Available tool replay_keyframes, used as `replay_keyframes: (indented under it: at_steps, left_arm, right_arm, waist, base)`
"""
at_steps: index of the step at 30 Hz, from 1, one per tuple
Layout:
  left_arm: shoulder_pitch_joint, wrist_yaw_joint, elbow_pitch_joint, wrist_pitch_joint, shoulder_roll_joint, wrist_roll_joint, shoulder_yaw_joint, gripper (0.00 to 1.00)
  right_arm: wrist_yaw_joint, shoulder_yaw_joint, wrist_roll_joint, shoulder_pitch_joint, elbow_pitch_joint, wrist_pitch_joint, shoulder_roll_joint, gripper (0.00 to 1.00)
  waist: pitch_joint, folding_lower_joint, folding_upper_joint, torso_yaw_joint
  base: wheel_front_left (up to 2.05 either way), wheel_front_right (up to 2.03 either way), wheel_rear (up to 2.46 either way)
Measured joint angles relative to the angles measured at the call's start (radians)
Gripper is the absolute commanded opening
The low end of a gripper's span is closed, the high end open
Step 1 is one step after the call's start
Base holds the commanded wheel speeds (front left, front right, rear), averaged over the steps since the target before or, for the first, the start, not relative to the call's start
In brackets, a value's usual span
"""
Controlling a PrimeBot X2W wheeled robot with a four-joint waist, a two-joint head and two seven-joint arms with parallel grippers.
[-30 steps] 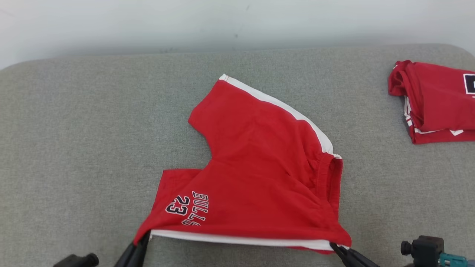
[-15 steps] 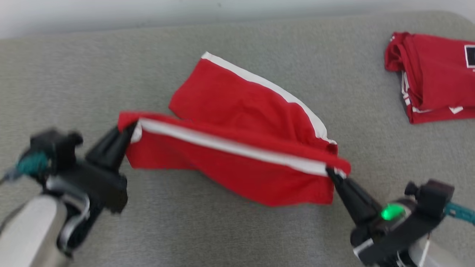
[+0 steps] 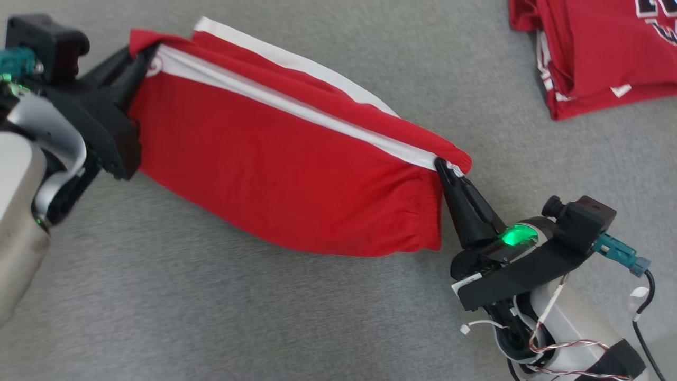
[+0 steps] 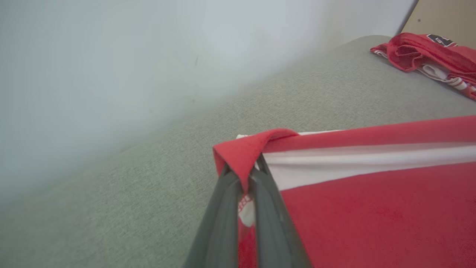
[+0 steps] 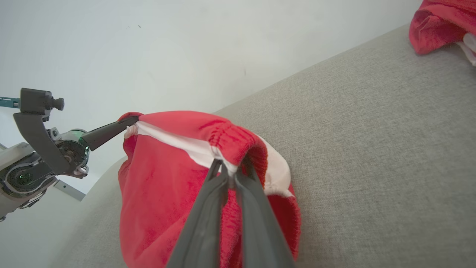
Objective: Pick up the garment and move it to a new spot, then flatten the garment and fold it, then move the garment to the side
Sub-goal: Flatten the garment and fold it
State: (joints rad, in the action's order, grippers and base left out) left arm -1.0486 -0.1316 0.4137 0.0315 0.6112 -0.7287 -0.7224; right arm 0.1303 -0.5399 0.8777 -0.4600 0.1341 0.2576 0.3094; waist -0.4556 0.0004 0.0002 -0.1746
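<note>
While left gripper (image 3: pixel 151 55) pinches hem corner and right gripper (image 3: pixel 443 165) pinches waistband, garment (image 3: pixel 275 174) hangs stretched between them over grey padded surface (image 3: pixel 211 317). Hold tension even; lower both ends together, match striped edges, avoid sag.

surface: grey fabric cushion (image 3: pixel 264 317) | on it: folded red garment (image 3: pixel 597 58)

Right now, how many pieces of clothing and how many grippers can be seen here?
Held red shorts: 1
Separate folded red pile: 1
Grippers, namely left gripper and right gripper, both gripping the shorts: 2
Total: 4
</note>
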Motion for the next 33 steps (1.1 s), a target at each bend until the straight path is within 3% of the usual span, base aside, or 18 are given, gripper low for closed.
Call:
replay_keyframes:
  at_steps: [13, 14, 15, 16, 25, 33]
  left_arm:
    - [-0.179, 0.0, 0.219, -0.131, -0.007, -0.061, -0.194, 0.0]
    - [-0.181, 0.0, 0.231, -0.15, -0.012, -0.067, -0.201, 0.4]
    - [-0.183, 0.0, 0.239, -0.159, -0.016, -0.076, -0.213, 0.94]
    - [-0.183, 0.0, 0.25, -0.165, -0.019, -0.084, -0.229, 1.0]
    - [-0.184, 0.001, 0.315, -0.251, -0.008, -0.182, -0.287, 1.0]
    - [-0.153, 0.001, 0.326, -0.254, 0.032, -0.236, -0.35, 1.0]
  right_arm:
    - [0.0, 0.074, -0.146, 0.005, -0.032, -0.049, -0.129, 0.0]
    - [0.0, 0.079, -0.16, 0.013, -0.035, -0.054, -0.133, 0.25]
    - [0.0, 0.087, -0.178, 0.021, -0.038, -0.054, -0.136, 0.54]
    - [0.0, 0.095, -0.189, 0.031, -0.043, -0.055, -0.138, 1.0]
    - [0.0, 0.199, -0.343, 0.199, -0.136, -0.031, -0.187, 1.0]
    - [0.0, 0.217, -0.473, 0.302, -0.221, -0.012, -0.226, 1.0]
  waist:
    - [-0.093, -0.0001, 0.0, -0.111]
    - [-0.091, -0.0001, 0.0001, -0.114]
    - [-0.088, -0.0001, 0.0, -0.115]
    - [-0.083, -0.0002, 0.0, -0.115]
    - [0.006, -0.0004, -0.0002, -0.09]
    - [0.087, -0.0006, -0.0003, -0.078]
  base:
    - [0.0, 0.0, 0.0]
    - [0.0, 0.0, 0.0]
    - [0.0, 0.0, 0.0]
    - [0.0, 0.0, 0.0]
    - [0.0, 0.0, 0.0]
    - [0.0, 0.0, 0.0]
